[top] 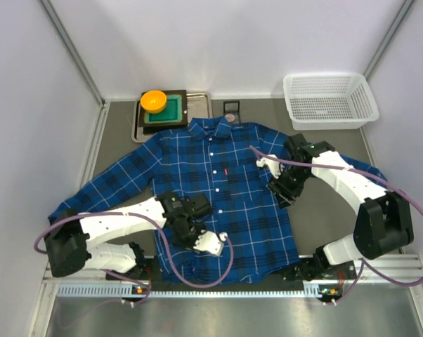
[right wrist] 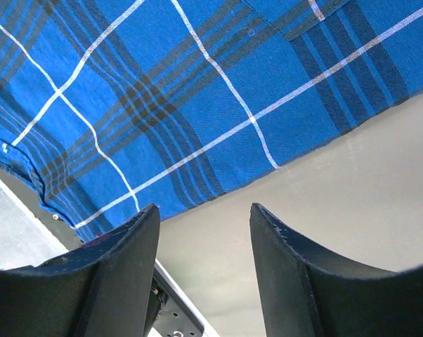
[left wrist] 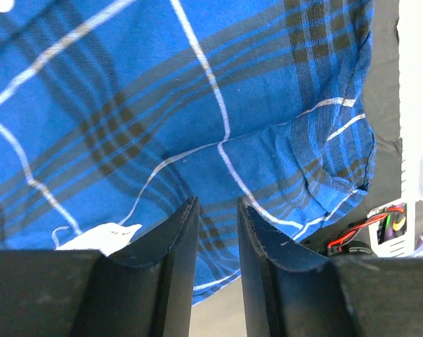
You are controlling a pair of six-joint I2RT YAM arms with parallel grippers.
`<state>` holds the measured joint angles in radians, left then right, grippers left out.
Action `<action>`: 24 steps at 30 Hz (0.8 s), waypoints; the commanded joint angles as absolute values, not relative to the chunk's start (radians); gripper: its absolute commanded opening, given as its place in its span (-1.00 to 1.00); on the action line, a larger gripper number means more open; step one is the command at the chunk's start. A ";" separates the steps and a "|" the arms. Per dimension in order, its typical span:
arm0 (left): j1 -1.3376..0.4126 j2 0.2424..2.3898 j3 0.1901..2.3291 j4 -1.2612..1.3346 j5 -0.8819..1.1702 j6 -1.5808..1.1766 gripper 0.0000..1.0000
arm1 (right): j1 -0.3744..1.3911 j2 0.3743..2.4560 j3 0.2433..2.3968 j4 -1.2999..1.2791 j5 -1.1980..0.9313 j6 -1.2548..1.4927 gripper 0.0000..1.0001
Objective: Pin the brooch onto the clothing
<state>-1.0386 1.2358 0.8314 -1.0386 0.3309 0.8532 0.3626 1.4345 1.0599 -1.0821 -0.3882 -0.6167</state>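
The blue plaid shirt [top: 218,189] lies flat and face up on the table, collar at the far side. A small pinkish-grey round disc, the brooch [top: 232,119], lies on the table just past the collar. My left gripper [top: 192,228] hovers over the shirt's lower left front. In the left wrist view the gripper [left wrist: 217,203] has a narrow gap with nothing in it, above the shirt [left wrist: 197,105] near its hem. My right gripper [top: 277,191] is over the shirt's right side edge. In the right wrist view it [right wrist: 204,207] is half open and empty above the shirt [right wrist: 162,91] edge and bare table.
A white mesh basket [top: 331,100] stands at the back right. An orange dish [top: 154,100] sits on a green block [top: 169,110] on a metal tray [top: 199,105] at the back left. A small dark square object [top: 232,107] lies behind the collar. A white label [left wrist: 99,235] shows by the left finger.
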 commanded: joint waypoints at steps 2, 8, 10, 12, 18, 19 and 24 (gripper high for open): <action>-1.115 1.282 0.753 -0.960 0.204 0.827 -0.36 | 0.373 1.460 1.046 -1.075 -0.400 -0.609 0.07; -1.192 1.316 0.697 -0.962 0.152 0.857 -0.44 | 0.373 1.525 1.016 -1.068 -0.400 -0.632 0.03; -1.219 1.321 0.671 -0.968 0.149 0.882 -0.40 | 0.371 1.540 1.003 -1.063 -0.399 -0.635 0.02; -1.247 1.322 0.651 -0.973 0.146 0.906 -0.30 | 0.374 1.546 0.994 -1.058 -0.400 -0.637 0.03; -1.276 1.293 0.638 -0.996 0.175 0.931 0.32 | 0.387 1.557 0.937 -1.039 -0.385 -0.643 0.03; -1.276 1.276 0.643 -0.994 0.172 0.927 0.39 | 0.394 1.559 0.921 -1.039 -0.376 -0.644 0.03; -1.214 1.226 0.828 -1.078 0.173 0.847 0.65 | 0.394 1.507 0.928 -1.052 -0.353 -0.650 0.03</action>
